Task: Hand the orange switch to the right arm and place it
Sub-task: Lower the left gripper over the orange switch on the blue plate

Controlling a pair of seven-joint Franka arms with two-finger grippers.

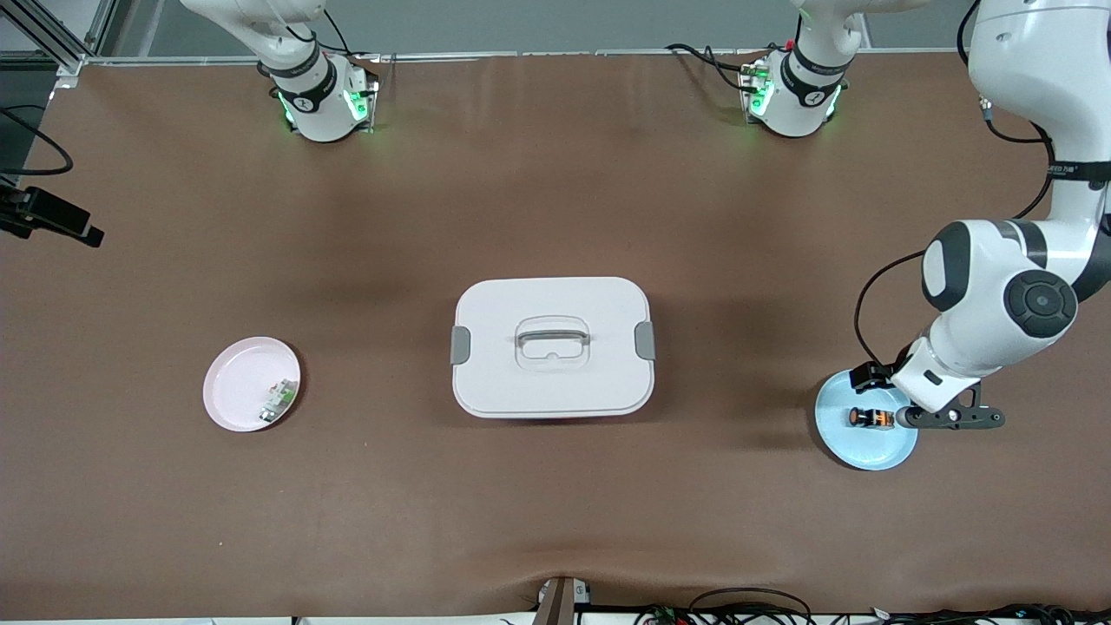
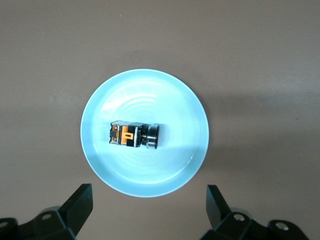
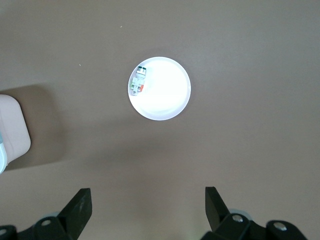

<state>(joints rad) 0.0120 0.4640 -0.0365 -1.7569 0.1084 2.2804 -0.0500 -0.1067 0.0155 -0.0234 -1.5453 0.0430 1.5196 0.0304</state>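
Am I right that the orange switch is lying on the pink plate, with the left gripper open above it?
Not quite: the orange switch lies on the light blue plate, toward the left arm's end of the table, as the left wrist view shows. The pink plate holds a small white-and-green part. The left gripper is indeed open above the switch.

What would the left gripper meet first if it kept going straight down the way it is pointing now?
Probably the blue plate. The open left gripper hangs over its rim, with the orange switch lying a little off that line; exact depth is unclear.
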